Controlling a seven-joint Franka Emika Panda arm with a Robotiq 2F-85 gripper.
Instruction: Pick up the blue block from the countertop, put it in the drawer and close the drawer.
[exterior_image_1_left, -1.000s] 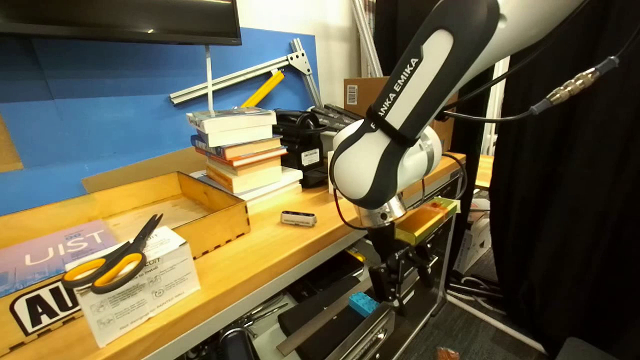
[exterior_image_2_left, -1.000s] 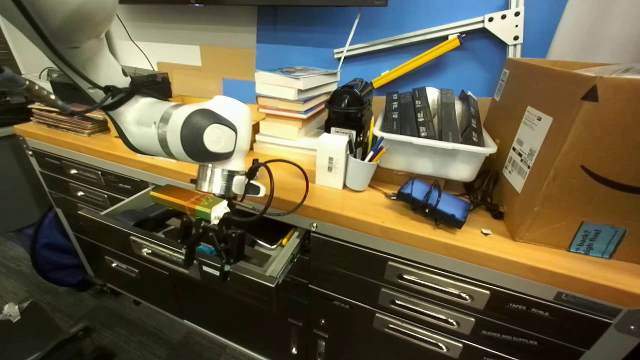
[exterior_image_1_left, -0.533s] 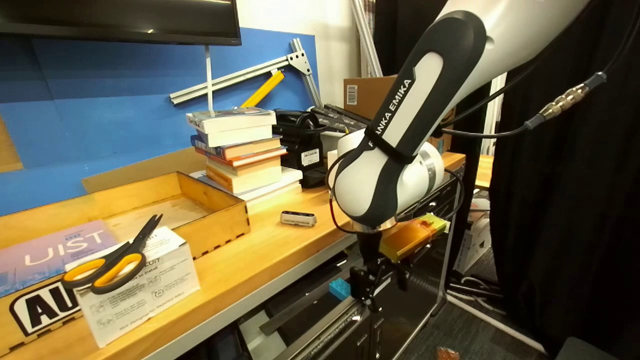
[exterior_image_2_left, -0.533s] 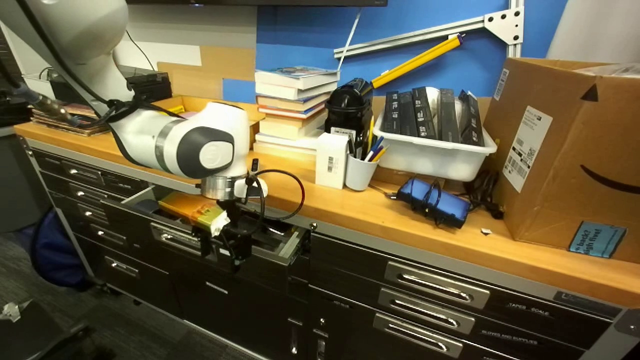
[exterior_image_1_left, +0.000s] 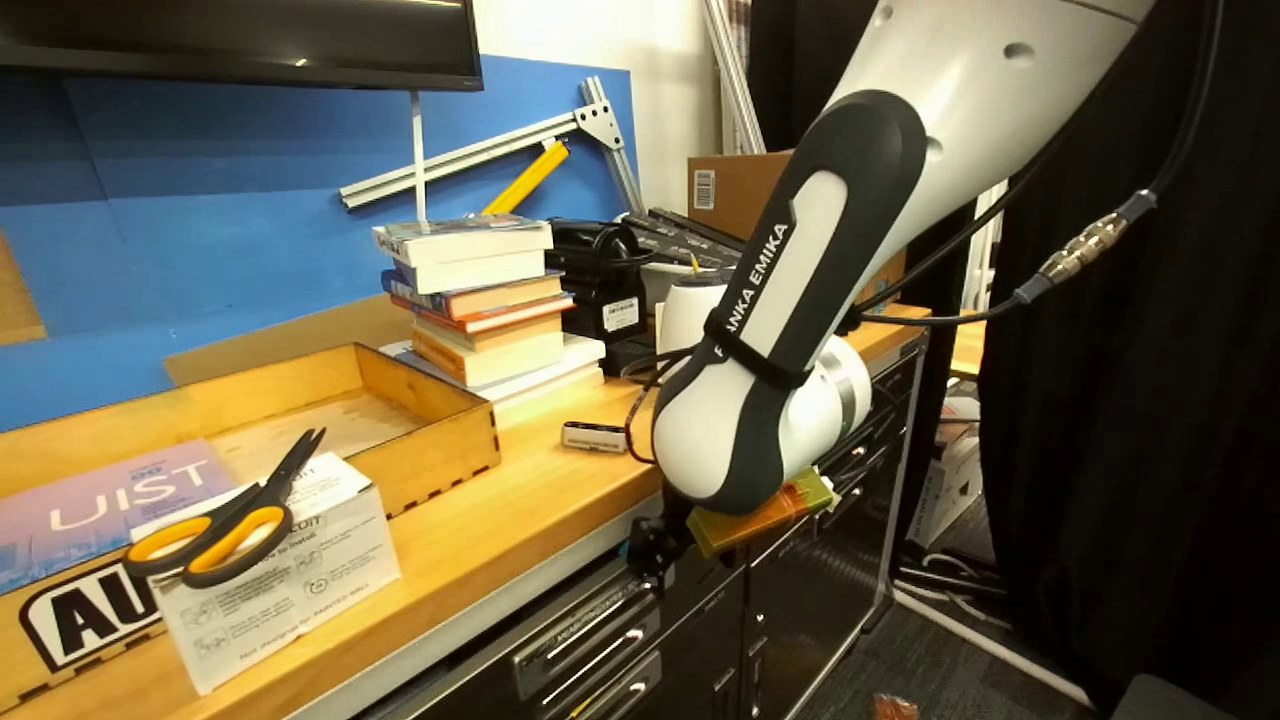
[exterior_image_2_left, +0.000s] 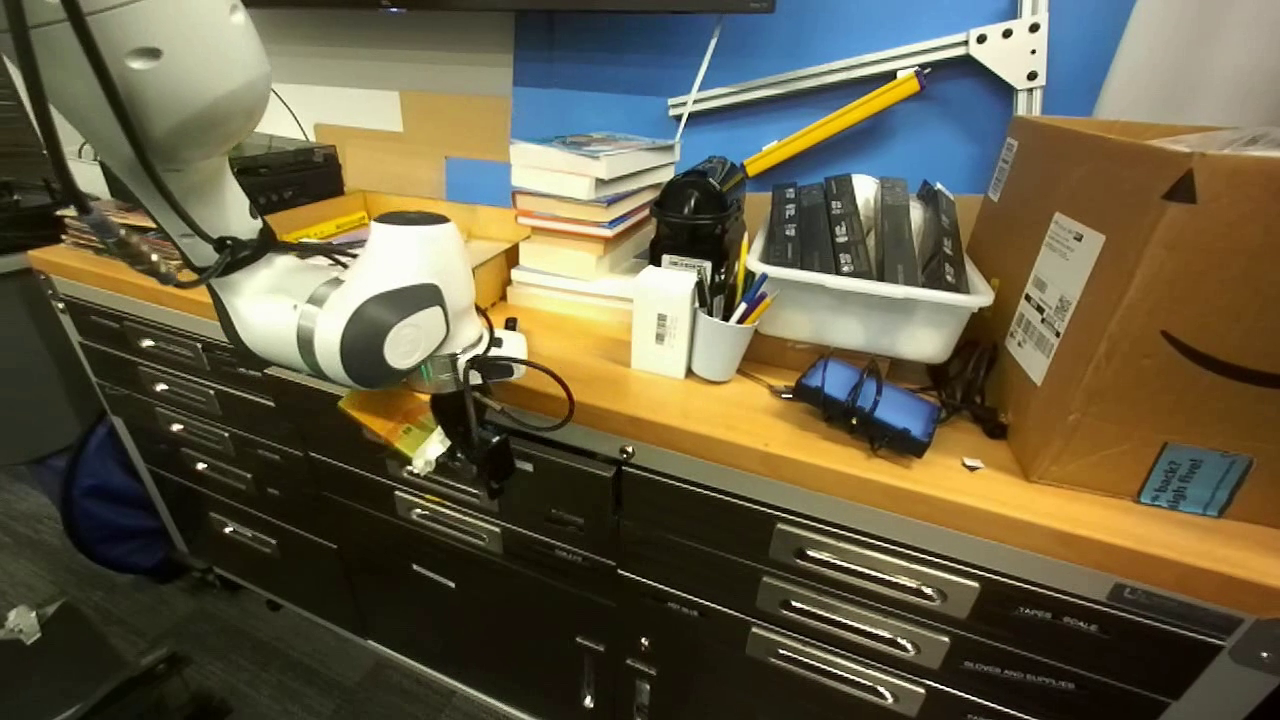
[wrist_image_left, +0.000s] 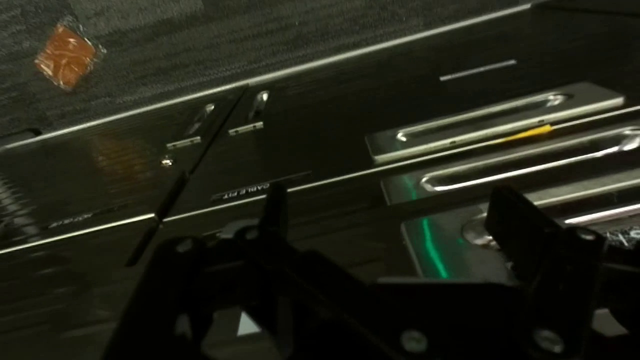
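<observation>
We find the drawer, well out a moment ago, now nearly flush under the counter, our jaws apart by its front. The blue block, not clearly visible, is presumably inside; a final push may remain.

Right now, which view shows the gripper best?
The wrist view: the gripper is large there, its fingers clearly apart. In both exterior views it is a small dark shape, so its opening is hard to read.

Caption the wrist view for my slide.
Open pincer by dark drawer fronts with metal handles; an orange wrapped item lies on the floor.
</observation>
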